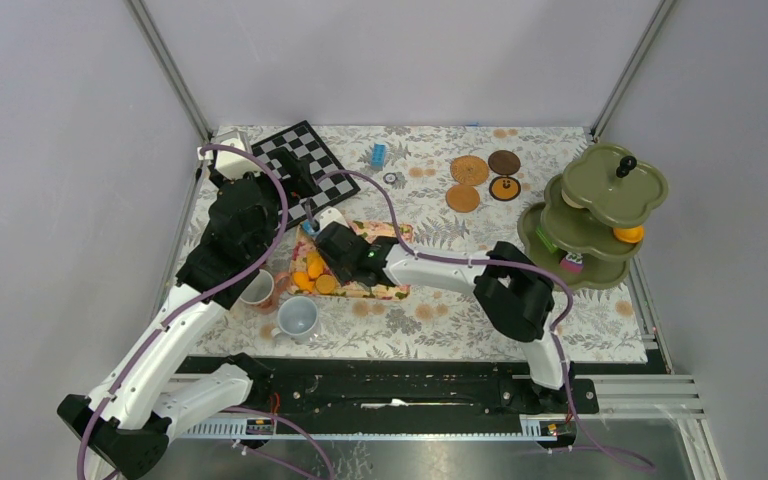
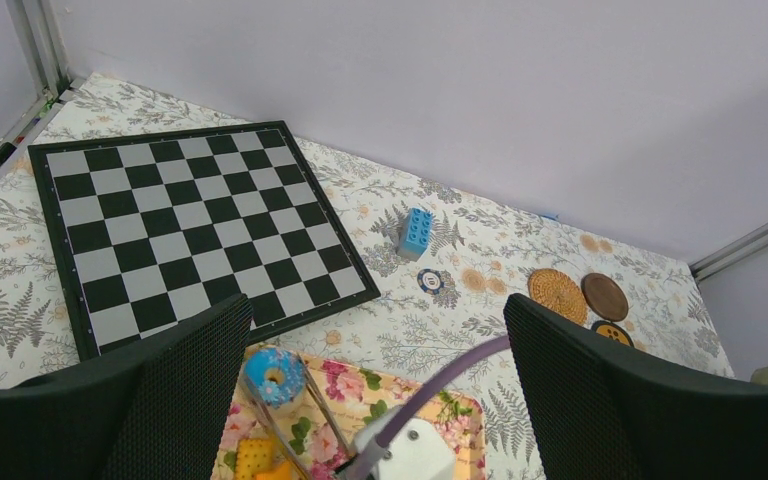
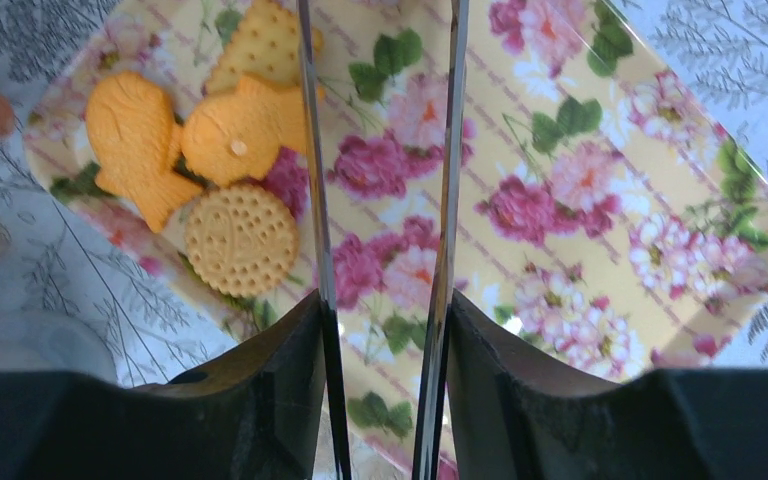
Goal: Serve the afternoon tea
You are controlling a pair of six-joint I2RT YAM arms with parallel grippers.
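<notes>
"Well, what was the room like?"
"Pale lilac walls (image 1: 390, 60), metal posts (image 1: 167, 65) at the far corners, a fern-print cloth (image 1: 440, 140) over the table (image 1: 520, 335)."
"And the pastries (image 3: 240, 135)?"
"On the floral tray (image 3: 580, 200), towards the table's left edge. Two mugs (image 1: 298, 318) stood near its near-left corner, and coasters (image 1: 468, 170) lay by the far edge."
"The pincers?"
"The right gripper (image 3: 380, 340) pinched the metal tongs (image 3: 312, 180) over the tray; the left gripper (image 2: 378, 310) gaped wide, holding nothing."
</notes>
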